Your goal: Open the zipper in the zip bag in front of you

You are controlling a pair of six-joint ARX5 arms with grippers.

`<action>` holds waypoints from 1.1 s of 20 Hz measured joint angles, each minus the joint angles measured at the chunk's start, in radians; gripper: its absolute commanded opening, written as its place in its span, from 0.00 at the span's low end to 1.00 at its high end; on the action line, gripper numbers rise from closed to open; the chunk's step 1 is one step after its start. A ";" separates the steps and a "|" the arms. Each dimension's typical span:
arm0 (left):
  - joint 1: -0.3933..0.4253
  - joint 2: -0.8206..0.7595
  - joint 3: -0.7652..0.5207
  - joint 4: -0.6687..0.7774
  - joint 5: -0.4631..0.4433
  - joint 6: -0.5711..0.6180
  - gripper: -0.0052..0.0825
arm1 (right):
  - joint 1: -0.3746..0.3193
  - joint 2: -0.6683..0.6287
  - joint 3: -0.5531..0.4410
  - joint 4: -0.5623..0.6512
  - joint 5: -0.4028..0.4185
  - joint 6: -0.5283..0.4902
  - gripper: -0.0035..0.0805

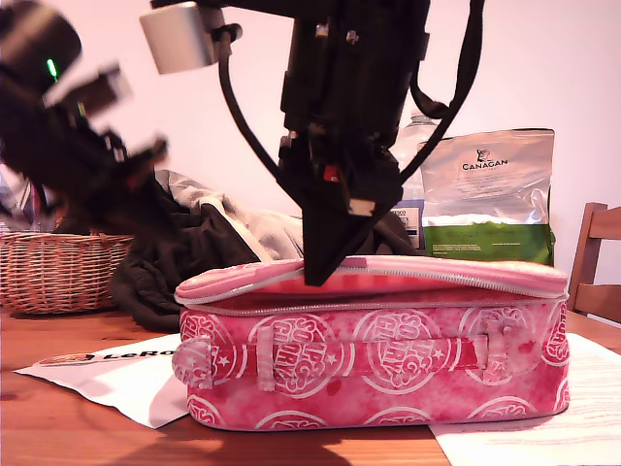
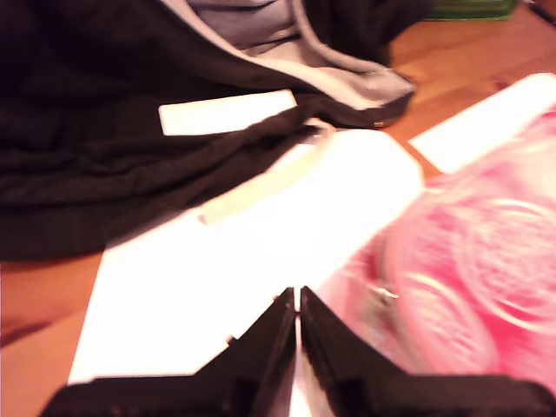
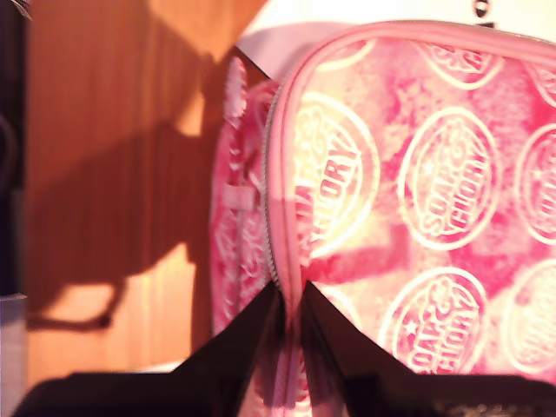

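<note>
The bag (image 1: 374,354) lay on the table (image 1: 58,427) across the lower middle of the exterior view, its strap side facing the camera. The zipper (image 1: 437,275) ran along its upper edge just under the lid, a thin pale line from the exterior view's left end to its right end. In the second wrist view the same line (image 3: 272,174) curved down the lid's edge.

Our second gripper (image 1: 318,277) came down from the top centre of the exterior view with its tip at the lid edge. In its own view the fingers (image 3: 252,339) stood nearly together on that edge, at the zipper, with only a thin slit between them; whether they pinched a pull we could not tell.

Our first gripper (image 2: 298,300) had its fingers closed to a hairline gap with nothing between them, hanging over white paper (image 2: 217,261) beside the blurred bag (image 2: 486,287).

A blurred arm (image 1: 68,136) stood at the upper left of the exterior view. Behind the bag lay dark clothing (image 1: 184,252), a basket (image 1: 53,272) at the left edge, and a pouch (image 1: 490,194) at the right.
</note>
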 measured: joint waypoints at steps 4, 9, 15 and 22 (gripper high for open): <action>-0.027 -0.126 0.000 -0.103 0.001 -0.003 0.03 | -0.002 0.000 0.026 -0.009 0.011 0.000 0.03; -0.064 -0.139 0.000 -0.172 0.001 -0.003 0.03 | -0.005 -0.010 0.182 -0.067 0.066 -0.031 0.03; -0.069 -0.154 0.000 -0.243 0.003 -0.002 0.03 | -0.056 -0.023 0.284 -0.096 0.128 -0.106 0.03; -0.111 -0.172 0.000 -0.240 0.027 0.010 0.03 | -0.129 -0.023 0.428 -0.097 0.140 -0.154 0.03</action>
